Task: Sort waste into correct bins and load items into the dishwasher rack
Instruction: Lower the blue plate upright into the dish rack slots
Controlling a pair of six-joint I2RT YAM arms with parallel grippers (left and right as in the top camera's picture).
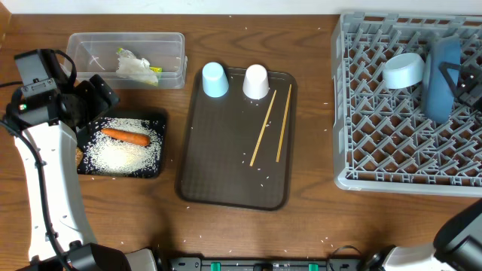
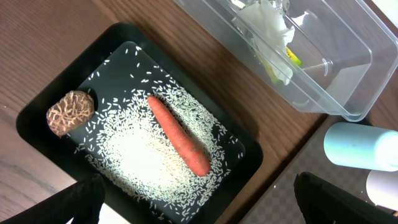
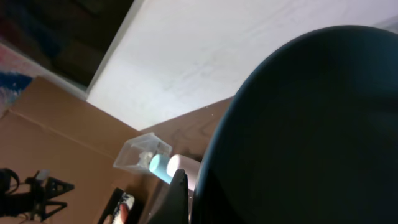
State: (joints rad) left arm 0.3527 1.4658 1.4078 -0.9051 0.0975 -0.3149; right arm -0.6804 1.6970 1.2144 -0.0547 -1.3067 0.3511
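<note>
L claw [image 1: 98, 102] hangs wide open, nothing in it, over the black tray [image 1: 160, 119], where carrot [image 1: 126, 136], rice [image 1: 124, 156] & brown lump [image 2: 70, 112] already lie. Tissue [image 1: 135, 64] & wrapper [image 2: 292, 60] sit in the clear tub [image 1: 83, 44] just beyond. Waste looks sorted, so only dishes are left. R claw [image 1: 456, 81] is at the rack [image 1: 376, 143], closed tight, apparently on the rim of the dark-blue plate [image 1: 440, 83], which stands on edge beside the white bowl [image 1: 403, 70]. Its wrist view is nearly all plate, so that grip is a judgement. Not loaded yet: light-blue cup [image 1: 215, 80], white cup [image 1: 256, 82], chopsticks [image 1: 265, 128], all on the brown serving tray [image 1: 218, 169] mid-table [image 1: 309, 226]. Key relation: light-blue cup lies to the right of L claw, just past the black tray's edge, w/ white cup beside it on the rack side. L arm is nearer both cups; R arm looks busy. Chopsticks run roughly near-to-far, slanted, so a claw should close across them.
</note>
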